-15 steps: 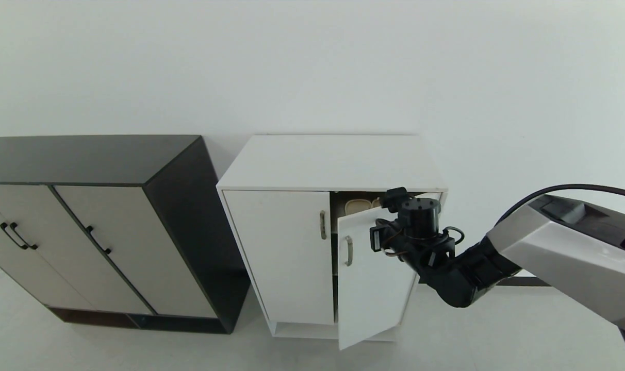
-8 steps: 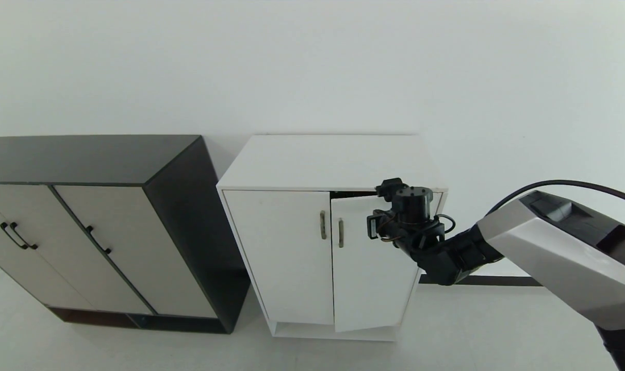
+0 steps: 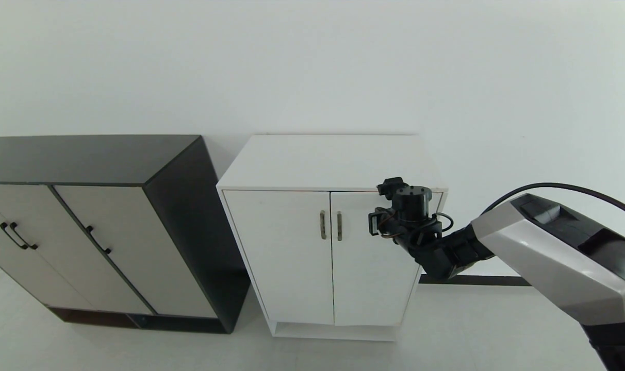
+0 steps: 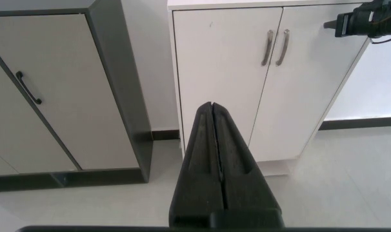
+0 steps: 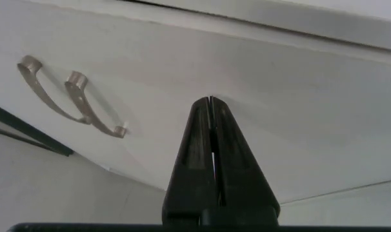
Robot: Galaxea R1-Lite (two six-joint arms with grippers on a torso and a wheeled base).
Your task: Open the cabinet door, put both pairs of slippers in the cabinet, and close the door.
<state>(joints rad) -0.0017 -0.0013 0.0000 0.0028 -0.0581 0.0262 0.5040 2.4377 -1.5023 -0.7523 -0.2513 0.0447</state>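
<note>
Head view: two cabinets [image 3: 328,162], the dark one with three doors [image 3: 279,257], the white one with two.

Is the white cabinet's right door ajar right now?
No: in the head view the right door lies flush with the left door, with no dark gap along its top edge.

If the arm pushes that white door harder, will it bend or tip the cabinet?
Probably neither. The right door looks a stiff panel, flush with its neighbour. The white cabinet is wide, backed against the wall, so tipping seems unlikely.
</note>
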